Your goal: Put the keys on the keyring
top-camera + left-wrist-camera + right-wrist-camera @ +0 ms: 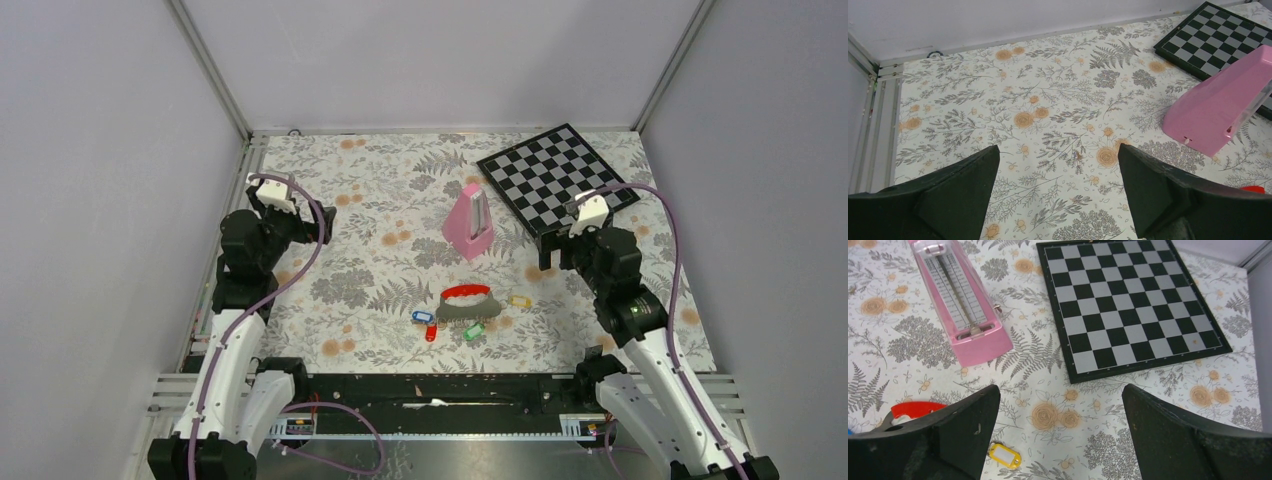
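The keyring (466, 303), a grey loop with a red curved bar, lies on the floral cloth near the front middle. Around it lie the keys with coloured tags: blue (423, 317), red (431, 333), green (474, 331) and yellow (520, 300). My left gripper (305, 222) hovers far to the left, open and empty (1058, 150). My right gripper (556, 258) hangs open to the right of the keyring, above bare cloth (1060, 390). In the right wrist view the yellow key tag (1004, 456) lies beside the left finger, and the keyring's red bar (913, 409) peeks out behind it.
A pink metronome (469, 222) stands behind the keyring, also visible as the metronome (1218, 112) at the right of the left wrist view. A chessboard (555, 178) lies flat at the back right. Walls enclose the table on three sides.
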{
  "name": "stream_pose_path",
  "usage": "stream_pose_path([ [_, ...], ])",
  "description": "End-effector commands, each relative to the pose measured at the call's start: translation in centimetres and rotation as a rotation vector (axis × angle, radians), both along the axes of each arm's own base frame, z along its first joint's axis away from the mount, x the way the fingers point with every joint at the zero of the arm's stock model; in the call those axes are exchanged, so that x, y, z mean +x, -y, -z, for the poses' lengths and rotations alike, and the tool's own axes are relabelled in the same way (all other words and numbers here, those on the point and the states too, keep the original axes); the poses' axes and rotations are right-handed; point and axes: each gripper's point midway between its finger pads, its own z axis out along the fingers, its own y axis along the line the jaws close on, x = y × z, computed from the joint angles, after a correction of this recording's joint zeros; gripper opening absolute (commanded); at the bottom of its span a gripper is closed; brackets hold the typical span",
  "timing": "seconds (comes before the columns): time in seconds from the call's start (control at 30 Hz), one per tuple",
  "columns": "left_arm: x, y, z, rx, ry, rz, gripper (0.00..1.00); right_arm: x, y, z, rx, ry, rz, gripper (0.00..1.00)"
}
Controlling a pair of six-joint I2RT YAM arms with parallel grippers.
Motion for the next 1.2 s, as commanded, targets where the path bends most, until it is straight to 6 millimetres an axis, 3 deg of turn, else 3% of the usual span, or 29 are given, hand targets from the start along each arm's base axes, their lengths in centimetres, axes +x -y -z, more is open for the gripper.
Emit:
stream_pose_path([
  [0.0,-0.3,1.0,-1.2,-0.021,0.046,0.055,0.99,0.5,1.0,-1.8,-0.017,0.093,0.039,1.0],
  [0.27,-0.5,-0.3,-1.3,-0.048,0.024,-0.011,0.99,0.0,1.6,-2.5,-0.03,0.133,0.054,1.0],
  [0.5,-0.9,0.4,-1.1,-0.02,0.012,0.043,0.99,-0.2,2.7,-2.8,-0.048,0.165,0.094,1.0],
  [1.17,-1.4,0.7,-0.6,0.022,0.015,0.08,0.99,-0.1,3.2,-2.6,-0.067,0.187,0.106,1.0],
])
